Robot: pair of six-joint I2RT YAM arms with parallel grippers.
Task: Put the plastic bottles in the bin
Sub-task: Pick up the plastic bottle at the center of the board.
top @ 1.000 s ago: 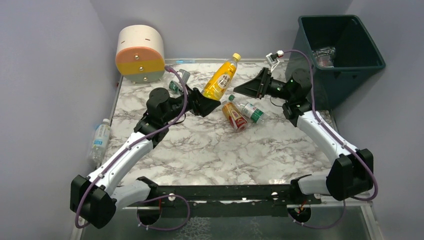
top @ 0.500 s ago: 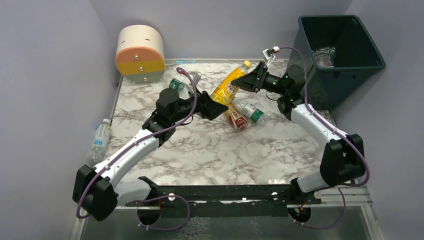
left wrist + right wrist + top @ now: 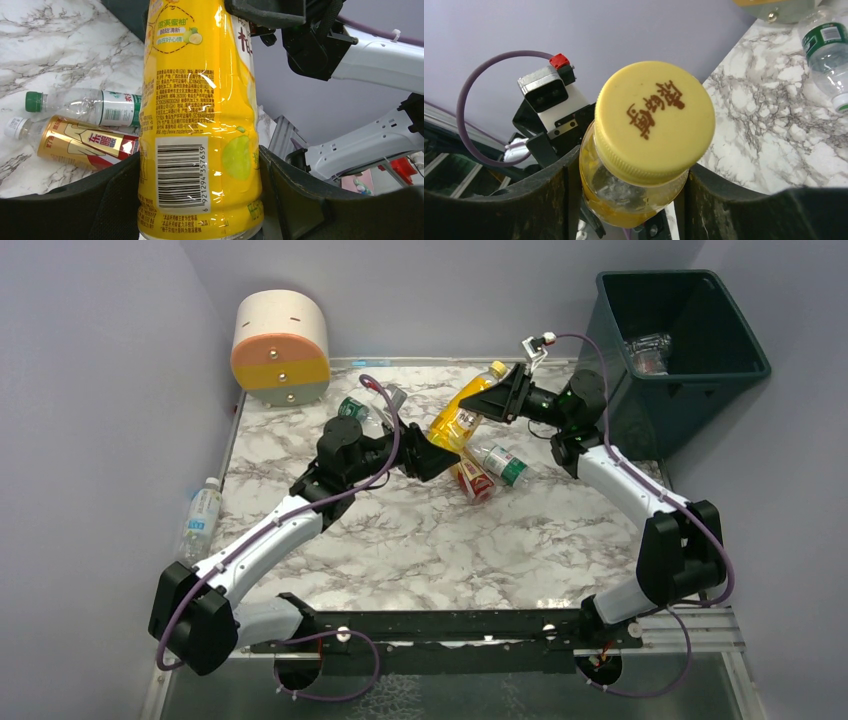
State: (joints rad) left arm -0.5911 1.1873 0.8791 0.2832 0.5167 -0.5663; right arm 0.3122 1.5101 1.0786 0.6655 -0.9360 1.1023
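Yellow bottle (image 3: 458, 416) is up off the surface (image 3: 420, 540), back-centre, tilted with its cap (image 3: 654, 117) toward 1 o'clock. Left gripper (image 3: 428, 454) is clamped on the lower body, fingers (image 3: 100, 200) tight on both sides next to the barcode. Right gripper (image 3: 497, 397) sits at the neck just under the cap, one finger on each side and right up against the plastic; can't tell if it's actually squeezing. Bin (image 3: 745, 365) stands off the surface's 2 o'clock corner, well apart from the held bottle, with a clear bottle (image 3: 650, 350) inside. Under the held one, a gold bottle (image 3: 470, 478) and a green-cap bottle (image 3: 505, 465) lie side by side. White-cap bottle (image 3: 200, 518) lies just outside the 9 o'clock edge. Small chest of drawers at 11 o'clock.
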